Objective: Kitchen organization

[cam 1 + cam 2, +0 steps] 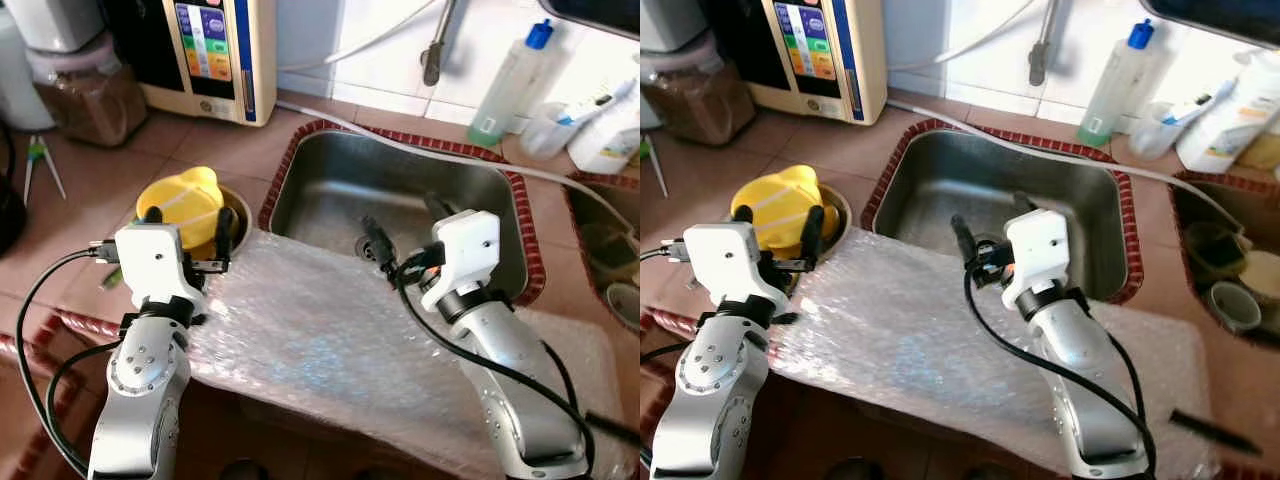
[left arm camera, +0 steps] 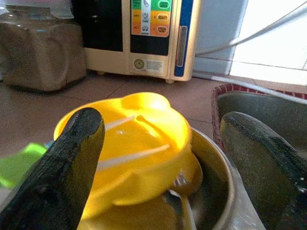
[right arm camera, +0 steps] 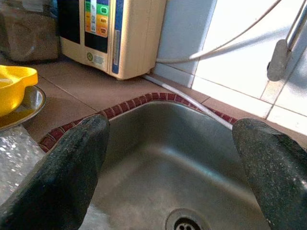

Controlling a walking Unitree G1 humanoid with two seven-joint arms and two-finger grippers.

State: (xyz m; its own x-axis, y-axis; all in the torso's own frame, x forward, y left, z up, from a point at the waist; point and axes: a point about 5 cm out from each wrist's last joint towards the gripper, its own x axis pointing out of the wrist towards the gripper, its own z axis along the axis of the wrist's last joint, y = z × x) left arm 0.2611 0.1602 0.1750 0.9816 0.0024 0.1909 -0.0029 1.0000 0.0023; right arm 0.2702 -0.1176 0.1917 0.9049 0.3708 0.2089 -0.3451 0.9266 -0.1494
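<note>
A sheet of bubble wrap lies across the near edge of the counter and overlaps the front rim of the steel sink, and both silver arms reach forward over it. The left gripper hovers at the wrap's left end with its two black fingers spread apart, holding nothing, just in front of a yellow plastic bowl. That bowl sits tilted inside a shallow metal bowl on the counter, just left of the sink, with a spoon-like utensil tucked under its edge. The right gripper hangs over the sink basin, its fingers likewise wide apart and empty, the drain showing between them. Further back, a cream water appliance with a coloured button panel stands against the wall, and a lidded container of brown contents is to its left. Behind the sink, a faucet hangs down by the tiled wall, with a clear bottle with a blue cap beside it.
</note>
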